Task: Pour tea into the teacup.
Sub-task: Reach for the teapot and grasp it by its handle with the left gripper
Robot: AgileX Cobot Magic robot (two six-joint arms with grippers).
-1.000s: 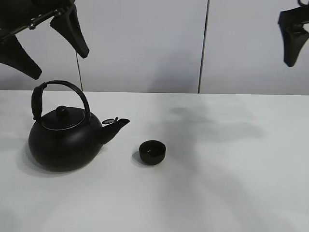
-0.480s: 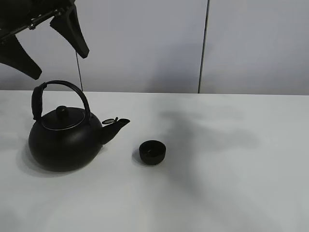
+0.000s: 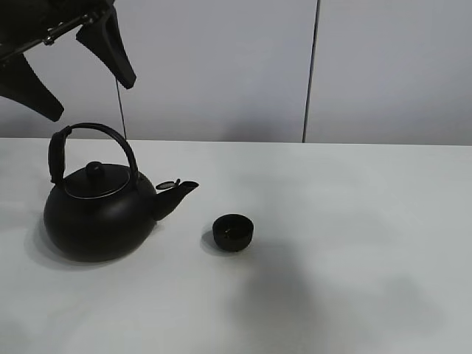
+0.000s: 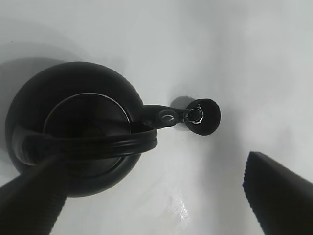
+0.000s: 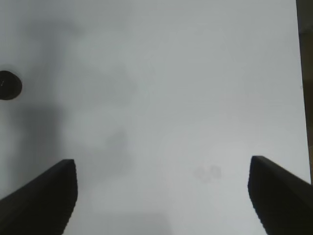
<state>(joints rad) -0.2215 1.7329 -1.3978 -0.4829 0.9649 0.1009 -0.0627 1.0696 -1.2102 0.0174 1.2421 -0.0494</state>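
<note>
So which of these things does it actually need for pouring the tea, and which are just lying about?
Needed for the job:
kettle, standing upright
teacup, beside the kettle's spout, apart from it
left gripper, open above the kettle's handle

Just there:
white table
grey wall behind
right gripper, open, away from both

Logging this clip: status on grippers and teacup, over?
Left gripper open above kettle. Right gripper open, holding nothing. Teacup upright by spout, untouched. Nothing between them.
</note>
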